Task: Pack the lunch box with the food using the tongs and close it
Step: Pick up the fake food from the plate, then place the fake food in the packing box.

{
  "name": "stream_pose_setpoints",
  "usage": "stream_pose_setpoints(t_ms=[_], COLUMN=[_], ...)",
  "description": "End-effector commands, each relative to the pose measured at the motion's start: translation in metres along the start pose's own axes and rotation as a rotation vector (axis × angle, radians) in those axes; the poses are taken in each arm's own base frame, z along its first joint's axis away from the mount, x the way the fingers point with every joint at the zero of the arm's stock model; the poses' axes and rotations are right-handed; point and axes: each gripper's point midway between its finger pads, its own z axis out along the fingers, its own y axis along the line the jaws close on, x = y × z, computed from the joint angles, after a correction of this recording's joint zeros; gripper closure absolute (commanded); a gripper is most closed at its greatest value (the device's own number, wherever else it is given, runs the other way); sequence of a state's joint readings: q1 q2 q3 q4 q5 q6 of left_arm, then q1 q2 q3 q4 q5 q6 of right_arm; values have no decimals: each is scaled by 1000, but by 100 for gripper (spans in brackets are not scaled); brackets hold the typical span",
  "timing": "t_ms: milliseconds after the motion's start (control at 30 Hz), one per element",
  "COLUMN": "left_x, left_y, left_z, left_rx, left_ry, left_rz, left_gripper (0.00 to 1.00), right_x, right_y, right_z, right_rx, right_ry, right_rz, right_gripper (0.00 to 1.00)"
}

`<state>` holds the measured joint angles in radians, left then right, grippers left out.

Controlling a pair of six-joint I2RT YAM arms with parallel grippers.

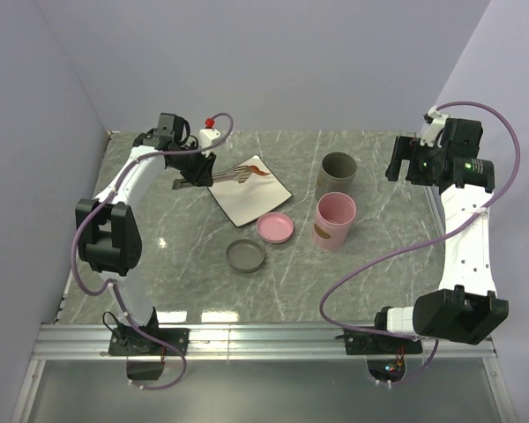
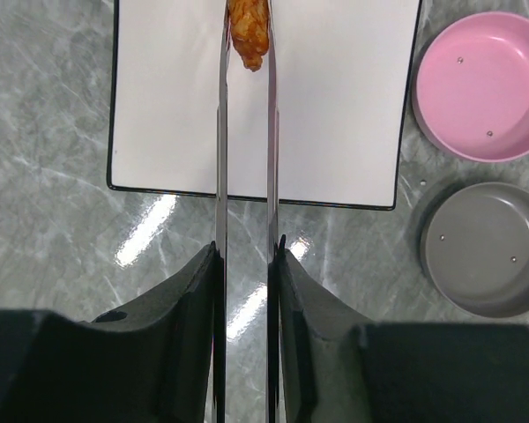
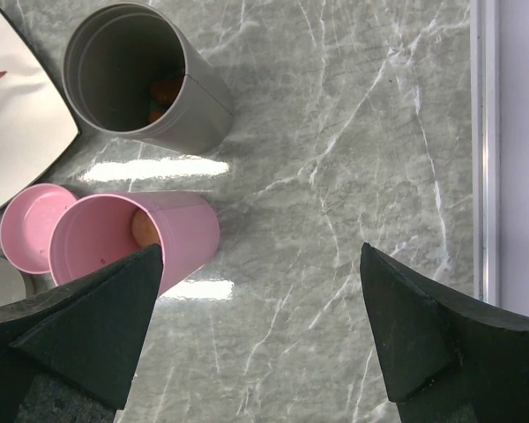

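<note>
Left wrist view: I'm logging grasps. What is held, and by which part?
The left gripper holds the tongs, its fingers squeezing both arms from outside. The right gripper holds nothing.

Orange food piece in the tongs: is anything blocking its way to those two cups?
Nothing visible does. The orange piece sits between the tongs above the white plate; the grey cup and pink cup stand open to the plate's right. The pink lid and grey lid lie nearer the arms, off that path.

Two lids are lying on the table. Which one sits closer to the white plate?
The pink lid. It lies right beside the white plate's near edge, while the grey lid sits farther off, towards the arm bases.
</note>
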<state>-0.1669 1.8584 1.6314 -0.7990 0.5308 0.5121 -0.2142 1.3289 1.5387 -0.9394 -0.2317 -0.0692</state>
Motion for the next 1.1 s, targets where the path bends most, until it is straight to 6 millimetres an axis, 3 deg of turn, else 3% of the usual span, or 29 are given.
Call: stream_pose_setpoints(t_ms=[0,200,400,500,700,767,867,1067], left_x=[-30,-47,-84,-112,-146,-151,-163,-188], left_y=[-9,-19,-39,-51,-85,-93,-120,-149], left_z=[-29,-46,-76,-92,-89,-85,-73,-61], left_rx=[-9,7,25,2,-48,-73,-75,-49], left_ry=[-89,-142,-221,-253,-238,-228,-225,-303], left_rz=[28,24,54,112,214,231,283,289], left_gripper=[97,100,100,100,100,100,100,100], right_x=[-13,-14,-16,-18,-18,-18,-18,-19], right_y=[1,2,5,4,1,-1,-5,-7], right_z=[-15,-16,-17,-18,-20,-20,-19,-20], right_rx=[-2,-3,-15,-11,4,9,20,18], right_ry=[-64,-68,-71,-76,-85,-87,-86,-93], right_rz=[-16,-19,-15,-14,-11,-6,5,18], right_gripper=[0,0,0,0,0,0,0,0])
